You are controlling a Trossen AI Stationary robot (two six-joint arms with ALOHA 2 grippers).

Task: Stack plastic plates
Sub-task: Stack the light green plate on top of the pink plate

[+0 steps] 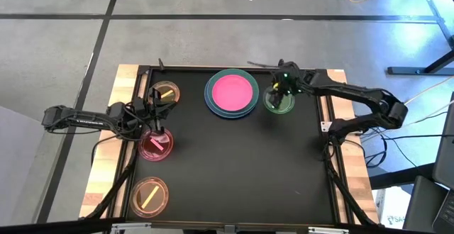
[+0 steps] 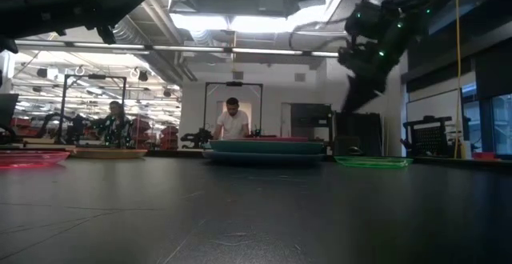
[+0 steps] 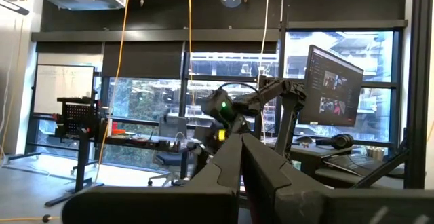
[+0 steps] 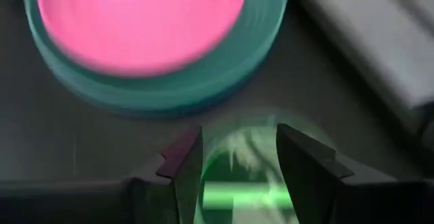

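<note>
Beneath the right hand [image 4: 237,166] | green plate [image 4: 237,176] straddled by parted fingers, positioned for gripping | pink-topped stack [image 1: 231,93] beside it | left hand [image 1: 157,129] fingers together over red plate [image 1: 155,145]

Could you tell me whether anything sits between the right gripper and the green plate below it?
Nothing visible does. The right gripper is open directly over the green plate, with only clear space between them; the pink-topped stack lies beside it, apart.

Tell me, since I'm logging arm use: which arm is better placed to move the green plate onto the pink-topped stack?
Right. The right gripper hangs open directly above the green plate, beside the stack of large plates. The left gripper is across the table over the red plate.
</note>
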